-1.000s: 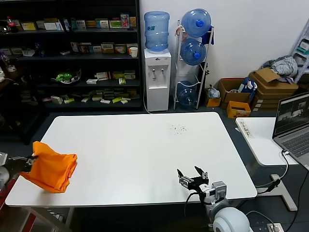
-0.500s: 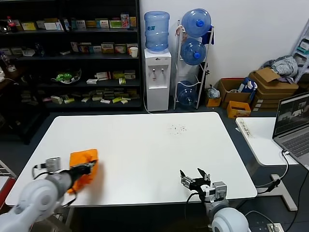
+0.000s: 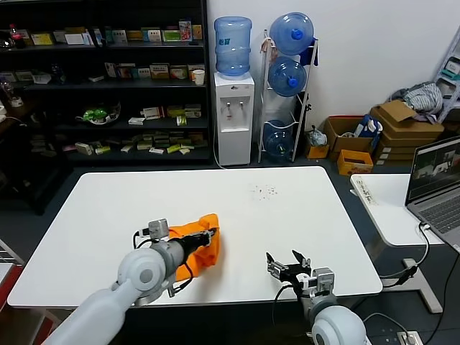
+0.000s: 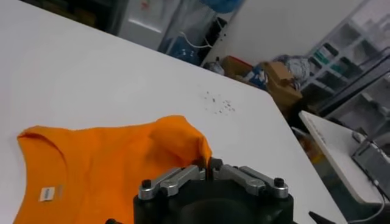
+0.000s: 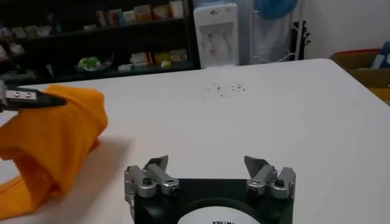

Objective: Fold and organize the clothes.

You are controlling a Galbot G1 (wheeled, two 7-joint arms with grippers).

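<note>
The bright orange T-shirt [image 3: 198, 247] hangs bunched over the white table [image 3: 237, 208], left of the middle near the front. My left gripper [image 3: 209, 231] is shut on a fold of its edge and holds it up. In the left wrist view the shirt [image 4: 103, 164] drapes below the shut gripper [image 4: 207, 164], with its small white neck label [image 4: 47, 193] showing. In the right wrist view the shirt [image 5: 49, 134] hangs at the far left. My right gripper [image 3: 287, 263] is open and empty at the table's front edge, right of the shirt; it also shows in the right wrist view [image 5: 208, 165].
Some dark specks [image 3: 264, 191] lie on the table at the back right. A second white table [image 3: 388, 208] with a laptop [image 3: 437, 183] stands to the right. Shelves, a water dispenser [image 3: 234, 115] and boxes stand behind.
My left gripper has carried the orange T-shirt from the table's left edge rightward to near the front middle. The right gripper has stayed where it was.
</note>
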